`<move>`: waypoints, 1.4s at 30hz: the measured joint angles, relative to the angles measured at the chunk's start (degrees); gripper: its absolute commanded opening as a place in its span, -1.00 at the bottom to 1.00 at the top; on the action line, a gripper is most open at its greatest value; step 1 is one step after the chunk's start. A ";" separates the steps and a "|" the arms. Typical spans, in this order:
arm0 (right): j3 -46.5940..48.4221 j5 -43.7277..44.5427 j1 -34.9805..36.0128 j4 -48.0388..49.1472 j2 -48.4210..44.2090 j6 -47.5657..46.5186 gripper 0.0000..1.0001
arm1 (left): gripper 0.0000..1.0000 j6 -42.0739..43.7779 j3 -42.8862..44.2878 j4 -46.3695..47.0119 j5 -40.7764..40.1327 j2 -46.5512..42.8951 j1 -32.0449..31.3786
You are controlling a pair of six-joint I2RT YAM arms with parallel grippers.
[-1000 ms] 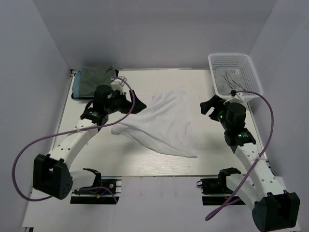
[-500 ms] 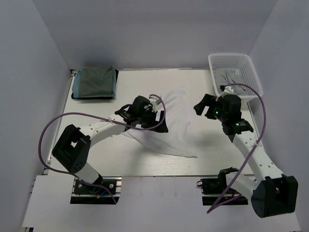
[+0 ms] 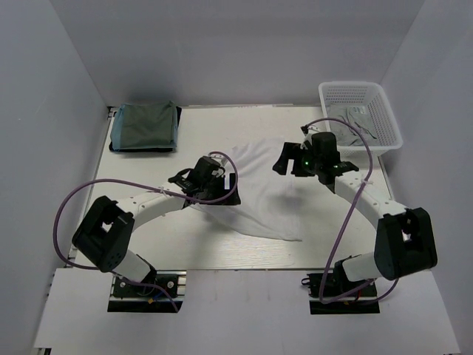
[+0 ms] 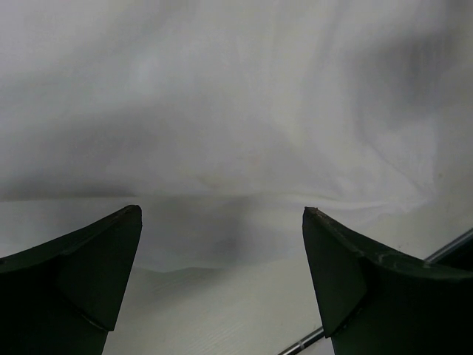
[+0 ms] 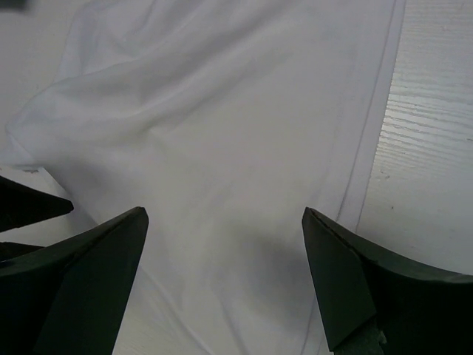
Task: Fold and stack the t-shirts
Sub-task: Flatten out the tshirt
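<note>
A white t-shirt [image 3: 259, 192] lies spread and rumpled in the middle of the table. It fills the left wrist view [image 4: 236, 111] and the right wrist view [image 5: 236, 148]. My left gripper [image 3: 225, 191] is open low over the shirt's left part, with nothing between its fingers. My right gripper [image 3: 284, 159] is open above the shirt's upper right part, near its hem, and holds nothing. A folded grey-green t-shirt [image 3: 144, 126] lies at the far left corner.
A white mesh basket [image 3: 384, 107] holding more cloth stands at the far right. Purple cables loop from both arms. White walls close in the table on three sides.
My left gripper swung right from the folded shirt over the white shirt, then came down low over its left part. My right gripper moved left, over the shirt's upper right.
</note>
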 measured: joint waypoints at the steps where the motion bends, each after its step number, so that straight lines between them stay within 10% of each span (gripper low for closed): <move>1: 0.33 0.17 0.37 0.24 0.87 -0.13 0.81 | 0.99 -0.22 0.02 0.04 -0.61 0.26 0.22; 30: 20.37 13.03 3.37 -6.36 21.07 0.37 0.81 | 0.99 -1.88 1.62 -5.11 -14.08 6.86 2.71; 42: 16.83 17.73 3.39 -7.21 19.76 1.22 0.81 | 0.99 4.81 18.71 -4.11 -23.76 23.02 8.72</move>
